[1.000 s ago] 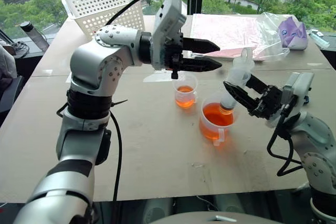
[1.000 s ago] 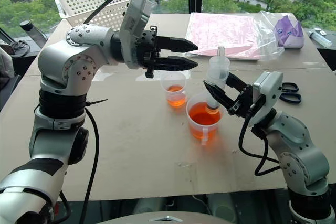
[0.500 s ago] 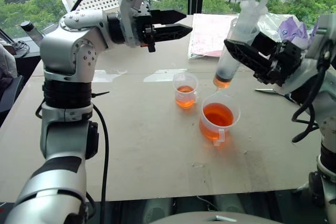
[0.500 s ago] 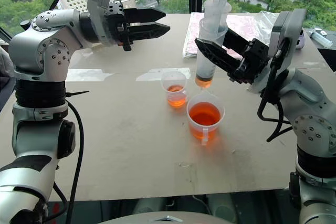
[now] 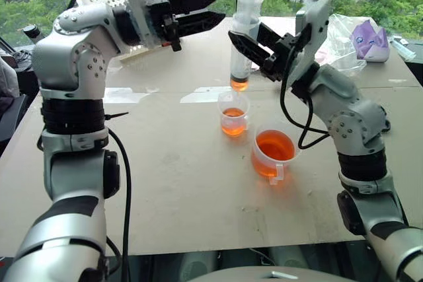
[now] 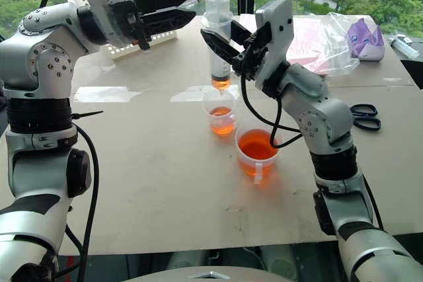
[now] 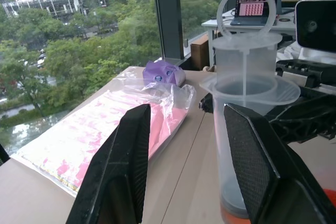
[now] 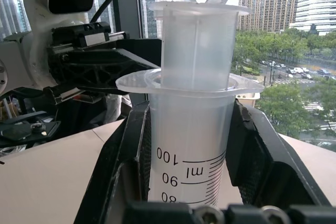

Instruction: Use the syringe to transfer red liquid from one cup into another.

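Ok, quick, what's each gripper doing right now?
Left gripper: open, holding nothing.
Right gripper: shut on the syringe, above the small cup.

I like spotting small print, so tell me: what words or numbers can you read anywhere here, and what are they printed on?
"100", "90", "ml" and part of an "8": on the syringe barrel, held in the right gripper.
Laptop screen far behind: too small to read.
Nothing readable elsewhere.

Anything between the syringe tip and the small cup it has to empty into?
Nothing visible. The syringe, clamped upright in the right end effector, hangs tip-down above the small cup with open air between. The left end effector is open, off to the side. The handled measuring cup stands beside.
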Motion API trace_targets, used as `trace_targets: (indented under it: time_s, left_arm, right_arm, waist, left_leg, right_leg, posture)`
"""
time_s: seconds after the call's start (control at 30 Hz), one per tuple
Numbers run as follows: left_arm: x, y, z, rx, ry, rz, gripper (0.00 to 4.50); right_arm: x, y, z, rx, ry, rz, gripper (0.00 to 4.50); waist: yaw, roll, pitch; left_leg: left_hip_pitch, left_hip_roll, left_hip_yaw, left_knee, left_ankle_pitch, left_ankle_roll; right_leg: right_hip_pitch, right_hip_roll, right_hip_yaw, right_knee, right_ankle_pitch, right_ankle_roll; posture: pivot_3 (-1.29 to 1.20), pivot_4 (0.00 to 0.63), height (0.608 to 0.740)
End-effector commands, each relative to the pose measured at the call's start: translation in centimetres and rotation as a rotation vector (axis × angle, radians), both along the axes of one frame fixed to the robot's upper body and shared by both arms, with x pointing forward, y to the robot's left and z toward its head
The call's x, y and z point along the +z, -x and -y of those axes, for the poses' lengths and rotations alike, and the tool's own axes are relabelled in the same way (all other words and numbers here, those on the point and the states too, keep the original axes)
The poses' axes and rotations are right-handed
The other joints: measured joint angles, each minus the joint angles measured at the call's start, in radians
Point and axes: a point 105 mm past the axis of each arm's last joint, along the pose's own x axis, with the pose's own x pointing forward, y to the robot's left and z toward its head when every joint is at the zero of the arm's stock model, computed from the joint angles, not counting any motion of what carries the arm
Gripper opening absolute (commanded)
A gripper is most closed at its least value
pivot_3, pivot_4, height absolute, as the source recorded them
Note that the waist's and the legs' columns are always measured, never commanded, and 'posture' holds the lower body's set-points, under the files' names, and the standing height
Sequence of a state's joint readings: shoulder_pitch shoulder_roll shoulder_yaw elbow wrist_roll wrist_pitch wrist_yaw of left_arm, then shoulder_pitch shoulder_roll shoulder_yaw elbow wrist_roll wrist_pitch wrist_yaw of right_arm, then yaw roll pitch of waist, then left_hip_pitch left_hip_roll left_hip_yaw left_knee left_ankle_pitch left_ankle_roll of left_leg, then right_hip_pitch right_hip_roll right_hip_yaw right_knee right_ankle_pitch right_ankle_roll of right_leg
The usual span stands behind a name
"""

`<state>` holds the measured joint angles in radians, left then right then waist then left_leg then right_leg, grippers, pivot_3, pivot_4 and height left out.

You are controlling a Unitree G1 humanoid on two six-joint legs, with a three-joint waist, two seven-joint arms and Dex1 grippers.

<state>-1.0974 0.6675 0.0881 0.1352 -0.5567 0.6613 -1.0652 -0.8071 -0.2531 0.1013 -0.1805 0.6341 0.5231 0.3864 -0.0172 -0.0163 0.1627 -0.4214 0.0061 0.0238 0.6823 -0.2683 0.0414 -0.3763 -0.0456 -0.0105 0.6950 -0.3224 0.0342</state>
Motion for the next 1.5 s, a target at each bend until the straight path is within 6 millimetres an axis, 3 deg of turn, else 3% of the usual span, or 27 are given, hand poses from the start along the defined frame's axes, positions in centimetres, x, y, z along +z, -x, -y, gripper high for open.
trace_targets:
  time_s: [0.03,0.9,1.0,1.07,1.1,1.5]
  left_arm:
    - [1.6,1.2,-0.4,-0.016,0.032,0.052,2.21]
    - [0.5,0.5,3.1,-0.109,0.065,-0.008,2.21]
    - [0.4,0.6,3.4,-0.127,0.068,-0.019,1.24]
    - [0.3,0.7,3.5,-0.135,0.069,-0.022,0.28]
    - [0.2,0.8,3.6,-0.138,0.069,-0.024,0.09]
    - [-1.3,0.6,3.5,-0.113,0.014,-0.044,0.09]
  right_arm:
    - [1.4,0.6,-0.4,-0.002,0.007,0.088,1.49]
    - [0.4,1.8,-1.8,0.066,0.079,0.151,1.49]
    - [0.5,1.7,-1.8,0.067,0.079,0.153,1.49]
    - [0.4,1.7,-1.8,0.065,0.079,0.153,1.49]
    - [0.4,1.7,-1.8,0.065,0.079,0.153,1.49]
    - [0.9,1.7,-1.8,0.057,0.057,0.166,1.49]
  waist:
    - [0.000,0.000,0.000]
    - [-0.003,0.000,0.000]
    - [-0.003,0.000,0.000]
    - [-0.004,0.000,0.000]
    - [-0.004,0.000,0.000]
    - [-0.005,0.000,0.000]
  left_leg:
    - [0.000,0.000,0.000,0.000,0.000,0.000]
    - [0.000,0.000,0.000,0.000,0.000,0.000]
    - [0.000,0.000,0.000,0.000,0.000,0.000]
    - [0.000,0.000,0.000,0.000,0.000,0.000]
    - [0.000,0.000,0.000,0.000,0.000,0.000]
    - [0.000,0.000,0.000,0.000,0.000,0.000]
  right_leg:
    - [0.000,0.000,0.000,0.000,0.000,0.000]
    - [0.000,0.000,0.000,0.000,0.000,0.000]
    - [0.000,0.000,0.000,0.000,0.000,0.000]
    - [0.000,0.000,0.000,0.000,0.000,0.000]
    - [0.000,0.000,0.000,0.000,0.000,0.000]
    - [0.000,0.000,0.000,0.000,0.000,0.000]
  posture:
    - [0.00,0.150,0.740]
    - [0.00,0.150,0.740]
    - [0.00,0.150,0.740]
    - [0.00,0.150,0.740]
    - [0.00,0.150,0.740]
    - [0.00,0.150,0.740]
